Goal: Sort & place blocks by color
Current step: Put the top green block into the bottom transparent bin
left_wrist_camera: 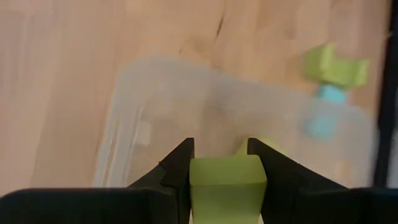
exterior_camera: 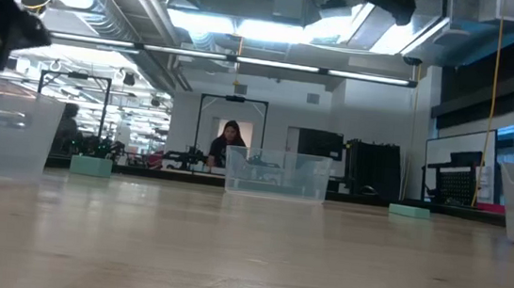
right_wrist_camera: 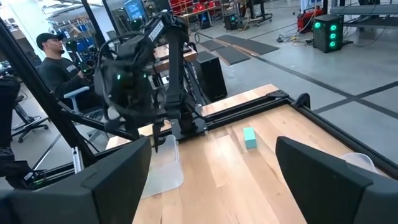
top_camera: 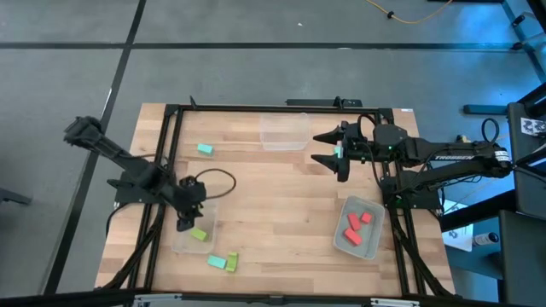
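My left gripper [top_camera: 185,223] hangs over the clear bin [top_camera: 181,242] at the table's near left, shut on a lime block [left_wrist_camera: 227,180]. Another lime block [top_camera: 199,233] lies on the bin's floor. A lime block [top_camera: 231,262] and a teal block [top_camera: 217,260] lie together on the table just past the bin's near right corner. One teal block [top_camera: 205,149] lies at the far left. Several red-orange blocks [top_camera: 357,224] lie in the bin [top_camera: 343,241] at the near right. My right gripper [top_camera: 329,148] is open, raised above the table's far right. My left gripper pinches the lime block between its two fingers [left_wrist_camera: 177,168], which press on two opposite side faces [left_wrist_camera: 198,177]. The fingers point down from above. The block is lifted clear, above the bin's floor.
An empty clear bin [top_camera: 284,132] stands at the far middle edge. A black frame [top_camera: 171,128] runs around the table. Bare wood [top_camera: 273,205] fills the middle between the bins. A person [right_wrist_camera: 53,65] sits beyond the table.
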Robot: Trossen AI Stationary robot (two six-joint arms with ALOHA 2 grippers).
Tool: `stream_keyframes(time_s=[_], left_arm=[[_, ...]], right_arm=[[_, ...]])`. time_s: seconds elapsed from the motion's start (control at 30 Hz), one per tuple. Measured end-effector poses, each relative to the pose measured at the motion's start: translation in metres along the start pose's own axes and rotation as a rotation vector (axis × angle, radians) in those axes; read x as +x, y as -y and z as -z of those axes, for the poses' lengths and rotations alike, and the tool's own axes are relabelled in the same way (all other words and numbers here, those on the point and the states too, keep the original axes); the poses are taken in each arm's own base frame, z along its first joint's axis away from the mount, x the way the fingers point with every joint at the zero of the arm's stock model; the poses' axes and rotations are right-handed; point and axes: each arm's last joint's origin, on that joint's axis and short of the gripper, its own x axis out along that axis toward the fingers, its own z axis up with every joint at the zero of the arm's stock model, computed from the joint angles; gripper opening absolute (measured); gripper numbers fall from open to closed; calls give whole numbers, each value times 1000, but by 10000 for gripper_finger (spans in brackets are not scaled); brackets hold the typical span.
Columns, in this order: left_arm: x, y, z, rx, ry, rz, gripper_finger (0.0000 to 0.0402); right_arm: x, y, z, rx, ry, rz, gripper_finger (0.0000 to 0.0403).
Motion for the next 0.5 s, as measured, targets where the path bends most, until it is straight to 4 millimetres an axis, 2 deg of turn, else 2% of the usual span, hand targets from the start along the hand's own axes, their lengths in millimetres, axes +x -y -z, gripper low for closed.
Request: stream_keyframes(time_s=[0.3, 0.5], left_arm=[[34, 6, 6, 59, -141, -123, 121], [45, 7, 8, 76, -195, -152, 121]], right_arm=[[0, 0, 0, -16, 4, 13, 347], [0, 1, 0, -10, 8, 25, 347]])
